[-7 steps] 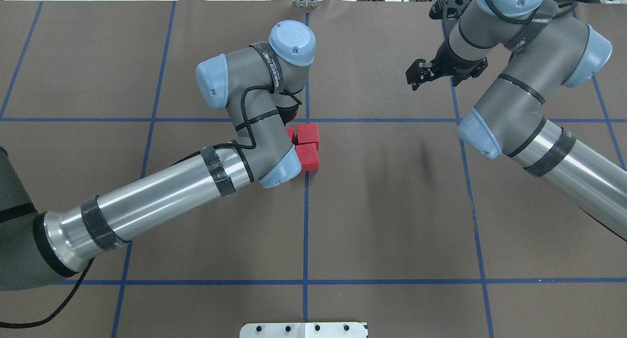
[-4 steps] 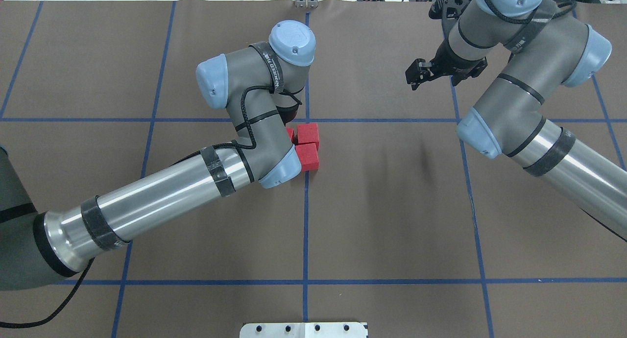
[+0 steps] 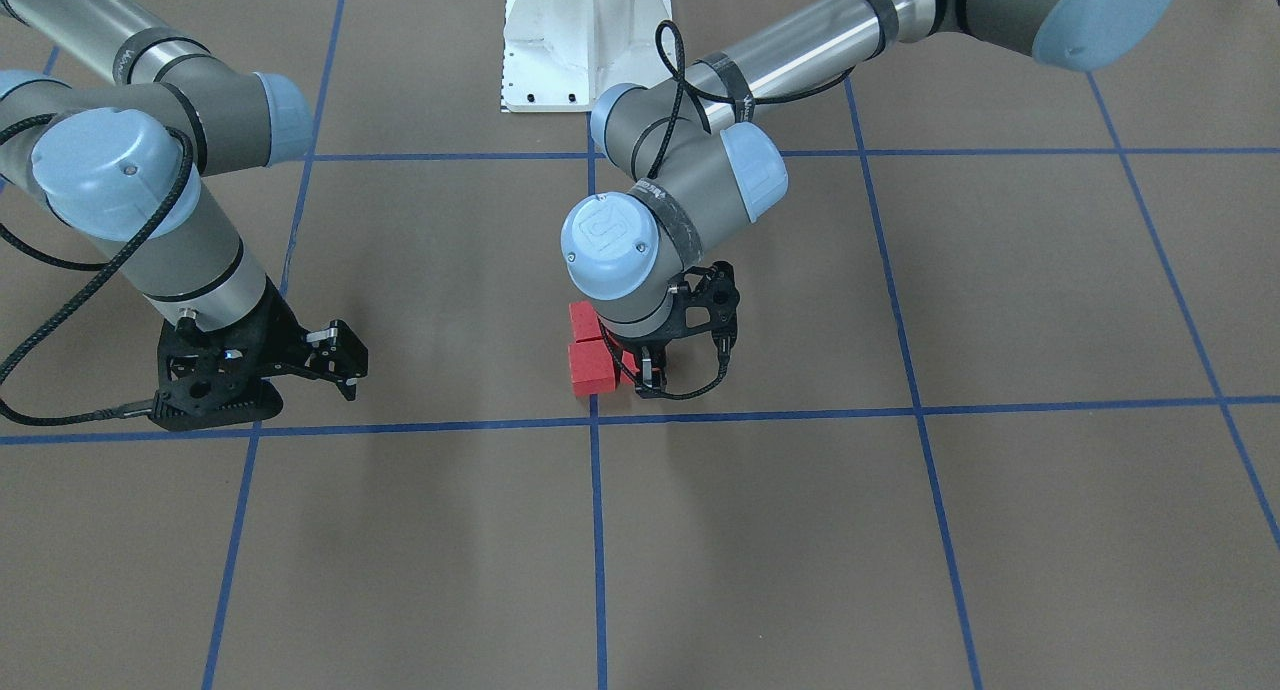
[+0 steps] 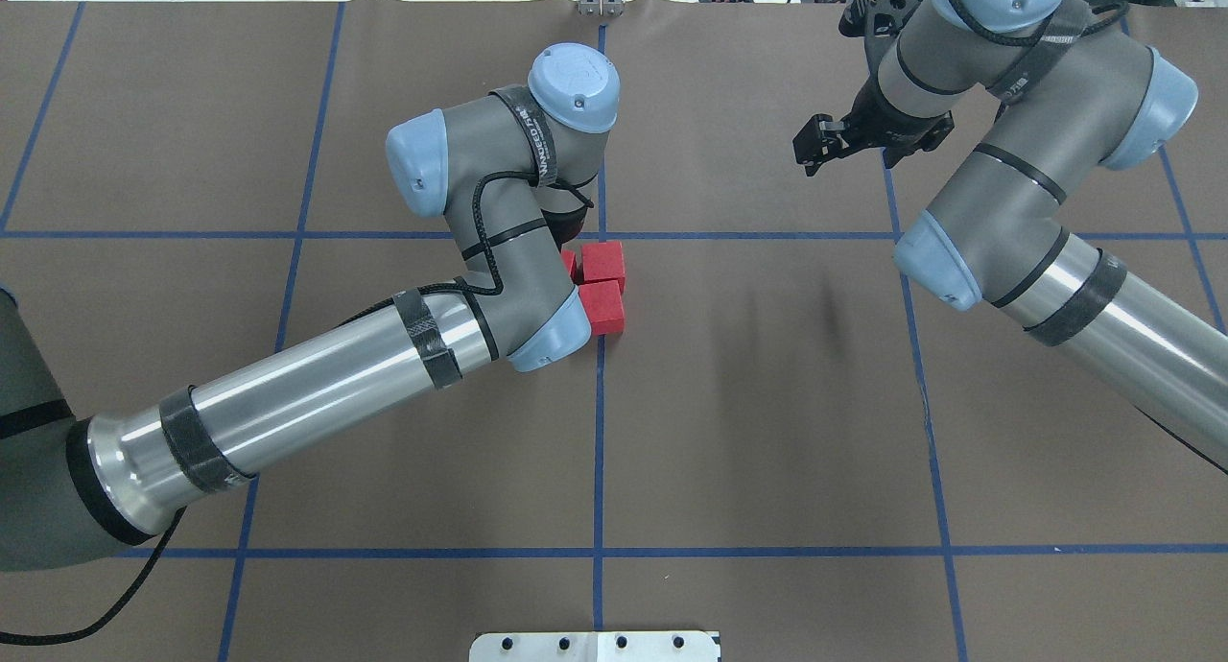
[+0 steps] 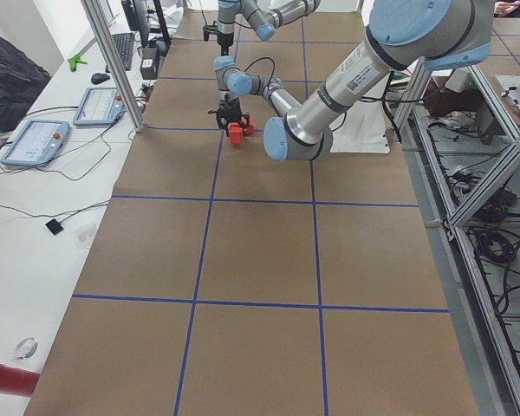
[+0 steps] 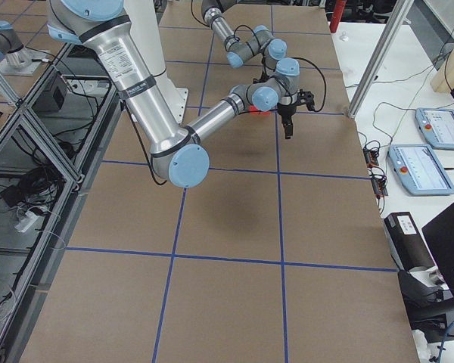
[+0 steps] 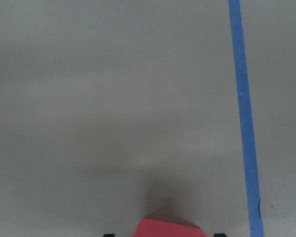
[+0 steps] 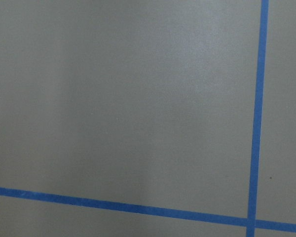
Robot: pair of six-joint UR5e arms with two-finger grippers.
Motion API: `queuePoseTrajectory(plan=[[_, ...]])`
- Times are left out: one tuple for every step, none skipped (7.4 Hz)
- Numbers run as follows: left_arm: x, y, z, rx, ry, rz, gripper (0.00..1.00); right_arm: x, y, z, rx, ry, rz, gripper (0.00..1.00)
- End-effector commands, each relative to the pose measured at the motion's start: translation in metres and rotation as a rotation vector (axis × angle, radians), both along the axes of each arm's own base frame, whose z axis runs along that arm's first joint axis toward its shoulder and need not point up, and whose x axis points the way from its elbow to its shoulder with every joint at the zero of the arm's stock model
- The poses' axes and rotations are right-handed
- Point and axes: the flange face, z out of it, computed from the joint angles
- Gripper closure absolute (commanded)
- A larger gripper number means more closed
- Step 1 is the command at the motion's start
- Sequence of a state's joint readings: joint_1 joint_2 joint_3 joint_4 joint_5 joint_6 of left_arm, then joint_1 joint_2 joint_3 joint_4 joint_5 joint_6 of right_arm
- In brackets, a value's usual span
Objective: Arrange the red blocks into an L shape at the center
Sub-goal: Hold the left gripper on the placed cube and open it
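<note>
Three red blocks lie close together on the robot's side of the center tape crossing (image 4: pixel 601 235), which also shows in the front view (image 3: pixel 594 420). Two blocks (image 4: pixel 604 261) (image 4: pixel 605 309) touch in a column; the front view shows them too (image 3: pixel 592 365) (image 3: pixel 583 320). The third block (image 3: pixel 628 363) sits beside them, mostly hidden under my left wrist (image 4: pixel 569 262). My left gripper (image 3: pixel 640 375) is low around it. In the left wrist view the block (image 7: pixel 170 228) lies between the fingertips (image 7: pixel 108 235) with small gaps, so the gripper looks open. My right gripper (image 4: pixel 811 153) is open and empty, far to the right.
The white robot base (image 3: pixel 583 40) stands at the table's near-robot edge. Blue tape lines divide the brown table top (image 4: pixel 767 403). A side desk with tablets (image 5: pixel 35 143) and metal posts (image 5: pixel 113 61) runs along the far edge.
My left wrist has shifted very slightly. The blocks and the right arm have hardly moved.
</note>
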State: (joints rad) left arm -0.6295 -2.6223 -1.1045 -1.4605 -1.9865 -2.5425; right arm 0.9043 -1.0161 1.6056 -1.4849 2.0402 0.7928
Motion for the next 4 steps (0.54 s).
queuePoseTrajectory(plan=[[0.0009,-0.0001,-0.0003,0.002,0.007,-0.005,0.22,0.0005,-0.0002,-0.0006,0.001,-0.001,0.001,0.01],[0.0008,-0.0001,-0.0001,-0.002,0.006,-0.009,0.31,0.0006,-0.0001,0.0004,-0.001,0.0,0.001,0.01],[0.0016,0.0009,0.0001,-0.003,0.005,-0.007,0.43,0.0005,-0.0002,-0.0006,0.001,-0.001,0.001,0.01],[0.0008,0.0,0.0001,-0.003,0.005,-0.009,0.52,-0.0004,0.0003,-0.0006,0.0,-0.001,0.0,0.01]])
